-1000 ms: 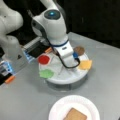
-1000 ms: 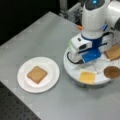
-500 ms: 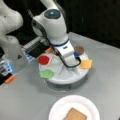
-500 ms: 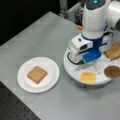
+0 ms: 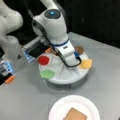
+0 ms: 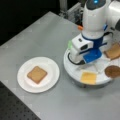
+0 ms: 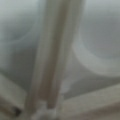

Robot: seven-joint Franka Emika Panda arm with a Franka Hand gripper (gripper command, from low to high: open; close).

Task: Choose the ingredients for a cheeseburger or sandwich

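The ingredients lie in a divided white round tray [image 5: 65, 82]: a red disc [image 5: 43, 60], a green leaf [image 5: 47, 74], a yellow cheese square [image 5: 86, 64] and a dark brown patty [image 5: 79, 49]. A front view also shows the cheese [image 6: 88, 77], the patty [image 6: 113, 71] and a tan bread square [image 6: 113, 51] on the tray. My gripper [image 5: 70, 64] hangs low over the tray's middle, its fingertips hidden by the hand [image 6: 86, 51]. One tan bread slice [image 6: 37, 74] lies alone on the plain white plate [image 6: 51, 82]. The wrist view shows only the tray's white dividers [image 7: 53, 57], very close.
A grey machine base [image 5: 13, 50] with an orange tab [image 5: 10, 79] stands at a front view's left. The grey table [image 6: 30, 37] ends against a dark perforated surface [image 6: 15, 110] at a front view's bottom left.
The hand has stayed over the tray's middle. The plate, the bread and the ingredients have not moved.
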